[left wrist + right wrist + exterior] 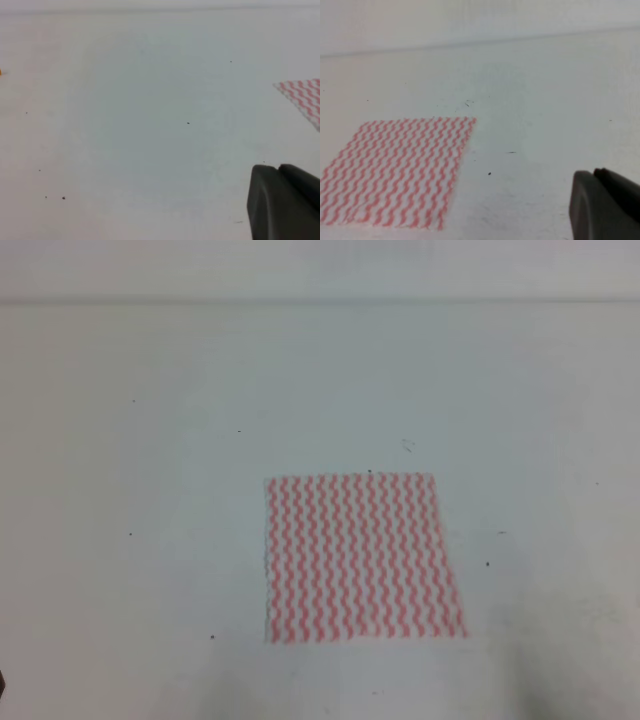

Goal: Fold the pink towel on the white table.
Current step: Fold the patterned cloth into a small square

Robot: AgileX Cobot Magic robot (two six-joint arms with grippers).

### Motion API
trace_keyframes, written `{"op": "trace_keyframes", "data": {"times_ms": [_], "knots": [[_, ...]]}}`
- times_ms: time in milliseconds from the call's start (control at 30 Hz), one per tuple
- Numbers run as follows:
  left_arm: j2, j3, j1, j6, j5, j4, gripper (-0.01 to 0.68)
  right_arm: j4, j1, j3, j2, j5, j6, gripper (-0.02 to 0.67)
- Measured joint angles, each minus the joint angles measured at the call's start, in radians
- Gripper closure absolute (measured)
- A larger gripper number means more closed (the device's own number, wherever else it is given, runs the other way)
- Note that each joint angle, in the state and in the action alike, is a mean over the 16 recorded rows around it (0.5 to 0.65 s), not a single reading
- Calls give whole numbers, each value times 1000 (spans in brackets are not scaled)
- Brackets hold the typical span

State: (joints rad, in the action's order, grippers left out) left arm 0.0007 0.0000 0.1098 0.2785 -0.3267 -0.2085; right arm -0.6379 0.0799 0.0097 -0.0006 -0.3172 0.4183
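Note:
The pink towel (362, 557) lies flat and spread out as a square on the white table (150, 490), a little right of centre. No gripper appears in the exterior high view. In the left wrist view my left gripper (278, 167) shows as a dark block at the bottom right, its two fingers pressed together, with one towel corner (305, 97) far off at the right edge. In the right wrist view my right gripper (594, 172) is a similar dark block at the bottom right, fingers together, to the right of the towel (395, 170) and not touching it.
Small dark specks (370, 471) and scuffs dot the table. The table's far edge (320, 300) runs along the top. A tiny orange spot (0, 72) sits at the left edge of the left wrist view.

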Motion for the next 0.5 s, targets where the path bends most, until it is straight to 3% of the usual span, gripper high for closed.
{"op": "trace_keyframes", "data": {"times_ms": [500], "knots": [[0,0,0,0,0,0,678,0,0,2,0,1,0,667]]}}
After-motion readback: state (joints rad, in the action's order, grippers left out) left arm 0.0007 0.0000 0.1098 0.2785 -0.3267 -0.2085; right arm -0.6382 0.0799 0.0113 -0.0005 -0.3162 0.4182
